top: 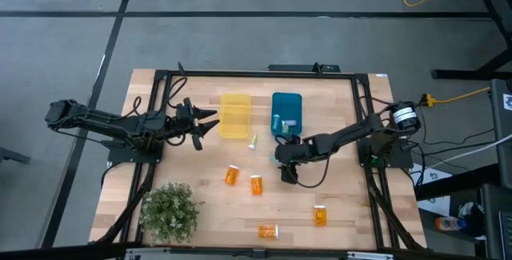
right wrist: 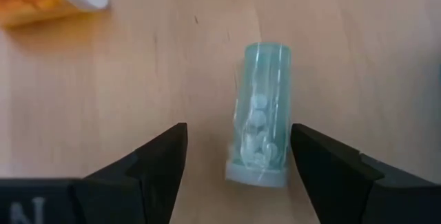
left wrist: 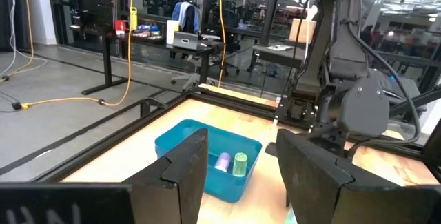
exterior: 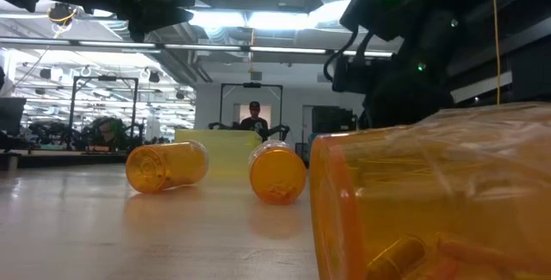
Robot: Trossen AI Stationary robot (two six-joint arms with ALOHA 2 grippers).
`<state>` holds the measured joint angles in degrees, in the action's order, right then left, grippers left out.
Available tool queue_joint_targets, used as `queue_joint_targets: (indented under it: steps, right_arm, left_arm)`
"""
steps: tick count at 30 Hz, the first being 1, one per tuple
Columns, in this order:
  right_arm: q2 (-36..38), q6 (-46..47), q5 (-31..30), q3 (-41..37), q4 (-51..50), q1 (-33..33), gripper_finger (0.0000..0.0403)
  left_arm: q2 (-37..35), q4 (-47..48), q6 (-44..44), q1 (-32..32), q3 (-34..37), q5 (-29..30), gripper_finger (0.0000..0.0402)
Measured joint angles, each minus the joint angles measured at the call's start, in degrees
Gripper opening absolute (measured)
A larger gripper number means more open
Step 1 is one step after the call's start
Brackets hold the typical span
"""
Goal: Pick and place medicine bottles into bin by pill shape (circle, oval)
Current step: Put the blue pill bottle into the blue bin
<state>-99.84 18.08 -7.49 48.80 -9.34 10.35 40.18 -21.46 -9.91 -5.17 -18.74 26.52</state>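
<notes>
Teal bottle (right wrist: 260,110) lies on its side on the table (right wrist: 124,93), just in front of the blue bin (top: 286,108), between the right gripper's (right wrist: 238,158) spread fingers. Being round, it could roll or squirt out if they close off-centre. It is clear-tinted, pale-capped, holding round white pills. Left gripper (top: 210,122) hovers released beside the yellow bin (top: 235,114).

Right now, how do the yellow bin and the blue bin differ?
The yellow bin looks empty; the blue bin already holds three small bottles. The yellow bin sits nearer the left gripper, the blue bin nearer the right gripper. Both are similar rectangular bins, side by side.
</notes>
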Motion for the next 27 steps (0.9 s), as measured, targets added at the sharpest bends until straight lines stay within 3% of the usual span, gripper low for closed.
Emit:
queue_joint_targets:
  steps: [6,16,24,27]
  right_arm:
    - [-0.28,1.35,-0.01,0.00,0.08,0.00,0.0221]
    - [0.93,6.64,0.07,0.09,0.05,-1.07,0.0105]
    - [8.02,1.99,-0.48,4.44,0.35,-5.12,0.0114]
    - [11.28,1.18,-5.89,6.84,0.03,-6.42,0.0117]
  left_arm:
    - [0.00,0.01,0.02,0.00,0.00,0.00,0.0165]
    - [0.00,0.01,0.02,0.00,0.00,0.00,0.0165]
    - [0.00,0.01,0.02,0.02,0.00,0.02,0.0165]
    - [0.00,0.01,0.02,0.02,0.00,0.02,0.0165]
